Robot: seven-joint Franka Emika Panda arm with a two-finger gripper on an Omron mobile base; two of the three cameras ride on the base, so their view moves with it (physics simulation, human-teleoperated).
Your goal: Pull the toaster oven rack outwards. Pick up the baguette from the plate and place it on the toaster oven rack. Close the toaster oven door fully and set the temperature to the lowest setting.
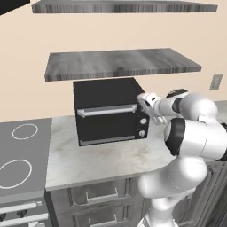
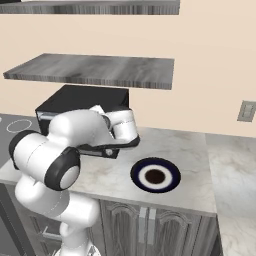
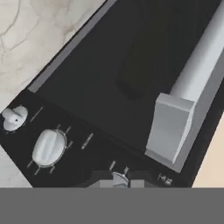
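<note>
The black toaster oven [image 1: 106, 91] stands on the counter with its door [image 1: 108, 125] closed, the silver bar handle [image 1: 106, 110] along its top edge. My gripper [image 1: 146, 110] is at the top of the knob column. In the hand view its two fingertips [image 3: 101, 183] hug the temperature knob [image 3: 119, 178] from both sides. The two lower knobs [image 3: 48, 146] stand free. The rack and the baguette are hidden behind the door [image 3: 109, 65]. The plate [image 2: 137, 172] sits bare on the counter to the right of the oven.
A grey shelf [image 1: 119, 64] hangs just above the oven. A stove top [image 1: 22, 150] borders the counter [image 1: 102, 162] on the left. A wall outlet [image 1: 216, 82] is at the right. My arm's elbow [image 2: 60, 167] bulks in front of the oven.
</note>
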